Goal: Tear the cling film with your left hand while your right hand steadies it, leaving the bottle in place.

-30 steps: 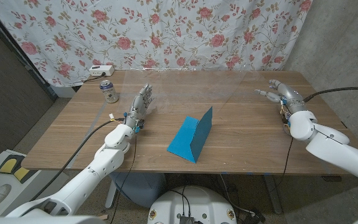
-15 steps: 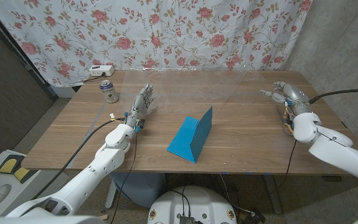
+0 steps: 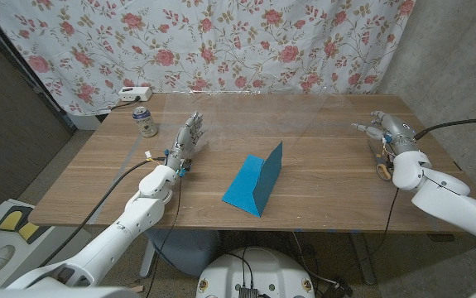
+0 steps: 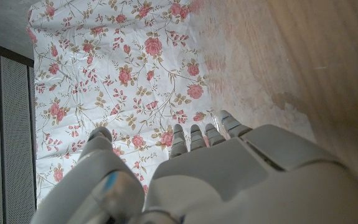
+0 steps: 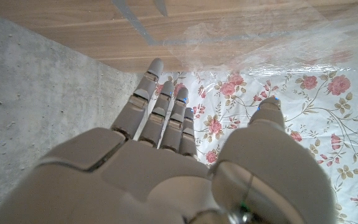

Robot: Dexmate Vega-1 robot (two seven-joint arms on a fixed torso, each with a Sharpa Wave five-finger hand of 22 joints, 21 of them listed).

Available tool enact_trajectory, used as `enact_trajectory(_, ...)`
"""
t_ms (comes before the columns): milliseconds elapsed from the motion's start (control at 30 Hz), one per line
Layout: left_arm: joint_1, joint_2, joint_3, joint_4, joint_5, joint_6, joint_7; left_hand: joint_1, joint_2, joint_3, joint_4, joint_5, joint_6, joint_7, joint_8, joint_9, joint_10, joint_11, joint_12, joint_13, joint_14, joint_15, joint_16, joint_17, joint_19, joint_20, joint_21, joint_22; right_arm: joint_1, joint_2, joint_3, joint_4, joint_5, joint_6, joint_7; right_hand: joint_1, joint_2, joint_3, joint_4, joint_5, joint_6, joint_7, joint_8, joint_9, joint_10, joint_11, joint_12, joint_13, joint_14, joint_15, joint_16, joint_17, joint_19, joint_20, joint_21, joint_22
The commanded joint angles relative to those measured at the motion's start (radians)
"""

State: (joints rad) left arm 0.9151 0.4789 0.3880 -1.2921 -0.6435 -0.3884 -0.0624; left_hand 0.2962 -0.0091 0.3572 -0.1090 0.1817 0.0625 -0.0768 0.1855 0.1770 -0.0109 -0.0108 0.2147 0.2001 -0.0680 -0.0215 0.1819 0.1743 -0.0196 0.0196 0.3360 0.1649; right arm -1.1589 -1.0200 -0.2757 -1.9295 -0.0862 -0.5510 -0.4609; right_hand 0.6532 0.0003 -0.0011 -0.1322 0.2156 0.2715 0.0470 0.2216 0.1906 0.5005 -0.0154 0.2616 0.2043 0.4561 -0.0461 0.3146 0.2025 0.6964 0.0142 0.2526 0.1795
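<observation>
A blue folded card stands open in the middle of the wooden table [image 3: 320,199]. A faint clear sheet of film [image 3: 304,116] lies flat on the table behind it, toward the table's back edge; the film [image 5: 303,43] also shows as a glossy sheet in the right wrist view. A drink can [image 3: 144,121] stands upright at the back left. My left hand [image 3: 188,139] stands left of the card, fingers straight and holding nothing. My right hand [image 3: 384,128] is at the far right, fingers extended, apart from the film and card. Both hands [image 4: 228,180] [image 5: 166,155] are empty in the wrist views.
A white power strip [image 3: 132,93] lies at the back left corner behind the can. A floral curtain [image 3: 221,41] hangs behind the table and a concrete wall [image 3: 453,50] stands on the right. A cable [image 3: 461,122] trails from the right arm.
My right hand has drawn a little to the right and toward the table's right edge, its fingers closer together. The left hand, card and can have not moved.
</observation>
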Motion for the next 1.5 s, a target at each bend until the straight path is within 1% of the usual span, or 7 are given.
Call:
enact_trajectory(33, 0.009, 0.003, -0.002, -0.005, 0.002, 0.005, 0.009, 0.002, 0.008, 0.002, -0.007, 0.001, 0.005, 0.0, 0.0, 0.001, -0.001, -0.002, 0.002, 0.002, -0.008, 0.003, 0.002, 0.002, 0.01, 0.004, -0.003, 0.006, -0.002, -0.015, -0.007, -0.002, -0.008, -0.055, 0.019, 0.023, 0.003, 0.007, -0.008, 0.004, 0.006, 0.015, -0.004, 0.002, 0.015, 0.002, 0.0, 0.001, 0.027, -0.065, 0.008, 0.003, 0.039, 0.001, 0.018, 0.003)
enact_trajectory(167, 0.008, 0.003, -0.001, -0.003, 0.005, 0.002, 0.008, 0.002, 0.009, 0.002, -0.008, 0.001, 0.005, 0.0, 0.0, 0.001, -0.001, -0.001, 0.002, 0.002, -0.007, 0.003, 0.002, 0.002, 0.011, 0.004, -0.005, 0.006, 0.003, -0.023, -0.014, -0.006, -0.014, -0.075, 0.033, 0.025, 0.007, 0.009, -0.003, 0.003, 0.021, 0.003, -0.004, 0.001, 0.019, -0.012, -0.01, 0.0, 0.09, -0.107, 0.03, 0.007, 0.095, -0.024, 0.036, 0.008)
enact_trajectory(667, 0.015, 0.007, 0.0, -0.007, 0.007, 0.009, 0.014, 0.001, 0.009, 0.001, -0.009, 0.001, 0.005, 0.001, -0.001, 0.001, -0.002, -0.003, 0.002, 0.001, -0.007, 0.003, 0.003, 0.002, 0.014, 0.005, -0.01, 0.006, 0.03, -0.039, -0.036, -0.015, -0.016, -0.165, 0.098, 0.085, 0.035, 0.038, -0.021, 0.004, 0.016, 0.013, -0.011, 0.001, 0.029, 0.005, -0.019, 0.0, 0.098, -0.1, 0.033, 0.011, 0.095, -0.026, 0.034, 0.012)
enact_trajectory(1000, 0.018, 0.004, 0.0, -0.008, 0.004, 0.008, 0.015, 0.0, 0.01, 0.001, -0.01, 0.001, 0.005, 0.002, -0.001, 0.001, -0.001, -0.003, 0.002, 0.001, -0.006, 0.003, 0.003, 0.002, 0.015, 0.005, -0.015, 0.006, 0.054, -0.046, -0.069, -0.01, -0.025, -0.225, 0.126, 0.133, 0.03, 0.05, -0.027, 0.001, 0.037, -0.014, -0.01, 0.001, 0.086, -0.057, -0.006, 0.001, 0.135, -0.142, 0.049, 0.017, 0.107, -0.042, 0.038, 0.015)
enact_trajectory(1167, 0.022, 0.008, -0.001, -0.015, 0.005, 0.011, 0.019, 0.0, 0.011, 0.001, -0.01, 0.001, 0.005, 0.001, -0.001, 0.001, 0.0, 0.0, 0.002, 0.001, -0.006, 0.004, 0.003, 0.002, 0.016, 0.004, -0.018, 0.006, 0.072, -0.054, -0.094, -0.008, -0.03, -0.25, 0.149, 0.142, 0.046, 0.058, -0.023, 0.0, 0.033, -0.01, -0.014, 0.001, 0.092, -0.047, -0.004, 0.002, 0.133, -0.14, 0.051, 0.022, 0.098, -0.035, 0.034, 0.016)
enact_trajectory(1333, 0.025, 0.01, -0.002, -0.02, 0.006, 0.012, 0.021, 0.0, 0.011, 0.001, -0.01, 0.001, 0.006, 0.001, 0.0, 0.001, -0.002, -0.002, 0.002, 0.001, -0.006, 0.004, 0.003, 0.002, 0.017, 0.004, -0.02, 0.006, 0.097, -0.055, -0.12, -0.007, -0.034, -0.283, 0.172, 0.154, 0.057, 0.066, -0.016, -0.009, -0.009, -0.005, -0.03, 0.002, 0.06, 0.012, -0.019, 0.008, 0.086, -0.094, 0.046, 0.044, 0.042, -0.007, 0.013, 0.018)
enact_trajectory(1500, 0.028, 0.01, -0.001, -0.022, 0.005, 0.011, 0.022, 0.0, 0.012, 0.0, -0.011, 0.001, 0.006, 0.001, -0.001, 0.001, -0.002, -0.003, 0.002, 0.001, -0.007, 0.004, 0.002, 0.002, 0.017, 0.005, -0.022, 0.006, 0.122, -0.056, -0.15, -0.007, -0.04, -0.32, 0.194, 0.192, 0.066, 0.082, -0.028, -0.011, -0.029, 0.0, -0.033, 0.003, 0.057, 0.017, -0.023, 0.009, 0.049, -0.072, 0.038, 0.054, 0.018, 0.008, 0.004, 0.018)
